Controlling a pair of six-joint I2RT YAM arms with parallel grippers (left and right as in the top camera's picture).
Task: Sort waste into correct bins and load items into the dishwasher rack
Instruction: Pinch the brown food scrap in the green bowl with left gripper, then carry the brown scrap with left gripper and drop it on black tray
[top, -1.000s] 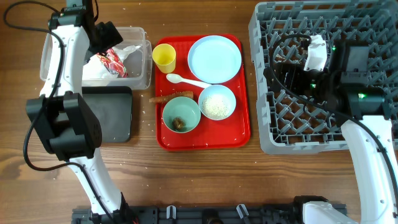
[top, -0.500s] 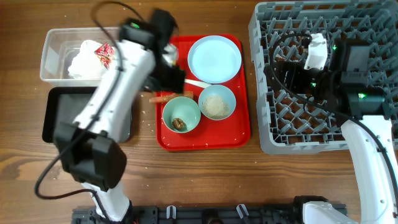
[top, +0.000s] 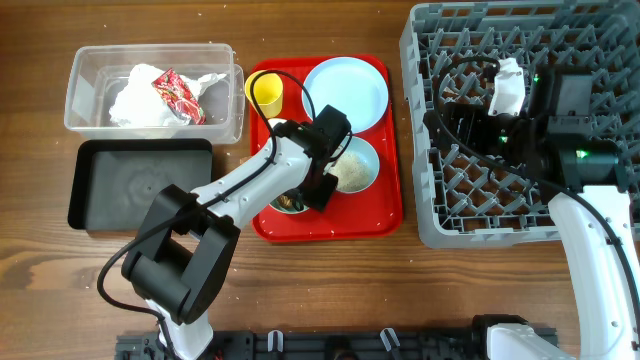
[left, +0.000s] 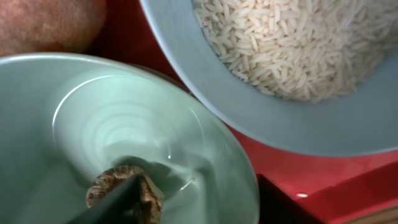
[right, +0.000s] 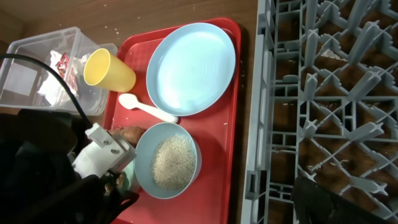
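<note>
My left gripper (top: 312, 190) is open, low over the pale green bowl (left: 186, 143) on the red tray (top: 385, 215). One finger touches the small brown lump (left: 118, 183) inside the bowl and the other finger is outside its rim. The rice bowl (top: 358, 170) stands right beside it. The orange-brown stick (right: 127, 132), white spoon (right: 146, 109), blue plate (top: 345, 93) and yellow cup (top: 265, 93) are on the tray. Napkins (top: 135, 100) and the red wrapper (top: 178, 95) lie in the clear bin (top: 85, 60). My right gripper (top: 455, 105) is open and empty over the dishwasher rack (top: 520, 200).
The black bin (top: 140, 185) sits in front of the clear bin, left of the tray. My left arm lies across the tray's left side and hides most of the green bowl from above. Loose rice grains dot the wood near the tray.
My left arm has swung from the clear bin to the tray and come down at the green bowl. The wrapper now lies in the clear bin. The right arm has not moved.
</note>
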